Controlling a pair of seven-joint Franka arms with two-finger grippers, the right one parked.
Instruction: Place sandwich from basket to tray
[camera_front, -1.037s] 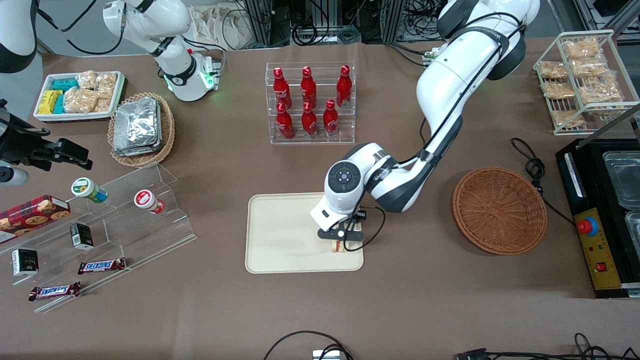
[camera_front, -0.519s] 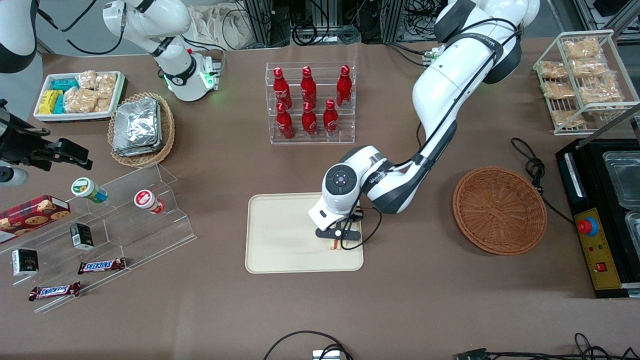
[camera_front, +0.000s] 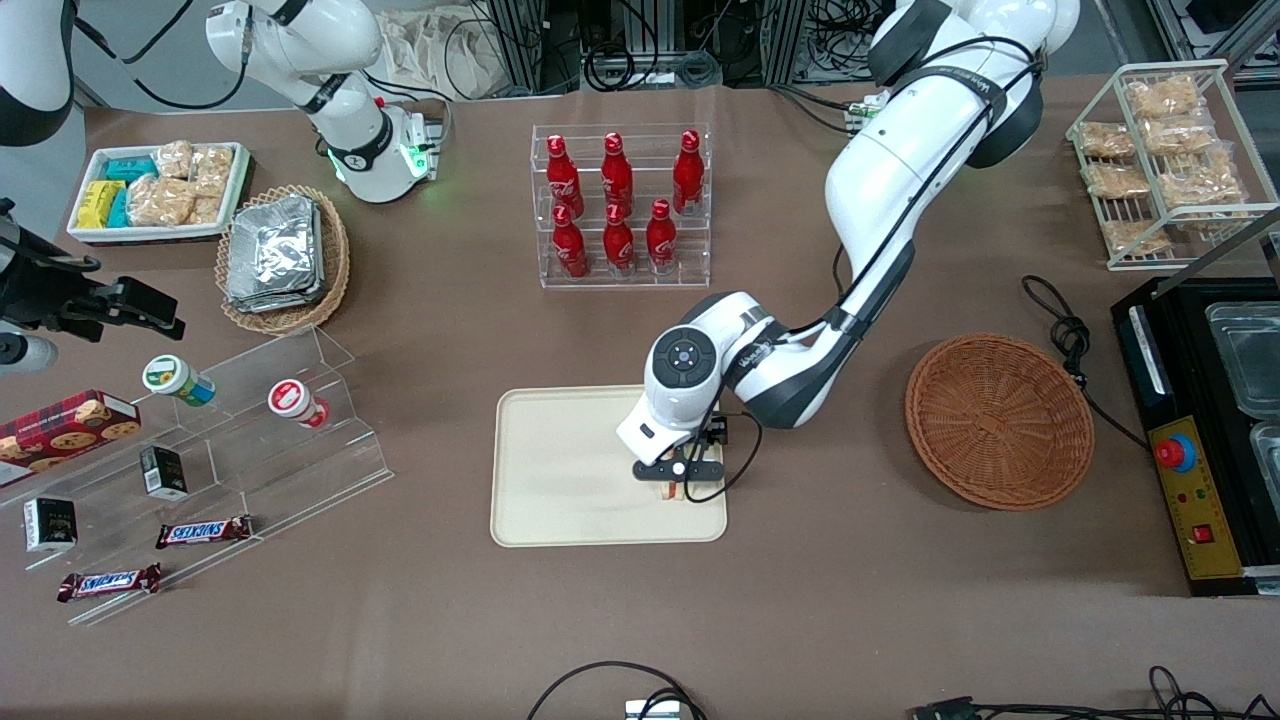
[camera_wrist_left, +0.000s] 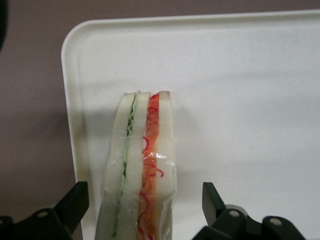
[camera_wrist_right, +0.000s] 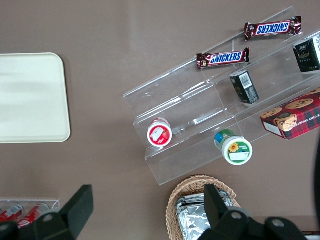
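Sandwich (camera_wrist_left: 141, 170) set on tray (camera_front: 560, 470), tool (camera_front: 678, 484) released.

Standing on edge directly beneath the spread tool, between the two fingers with clear gaps on either side, near the tray's corner toward the emptied basket (camera_front: 998, 420); likely let go just inside the rim so the wedge stays on the tray. White bread slices, green layer beside one, orange-red beside the other, clear wrap glinting.

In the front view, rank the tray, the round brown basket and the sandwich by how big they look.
1. Tray, largest.
2. Basket, somewhat smaller.
3. Sandwich, far smallest, mostly hidden under the open gripper hovering over the tray's edge toward the working arm's end of the table.
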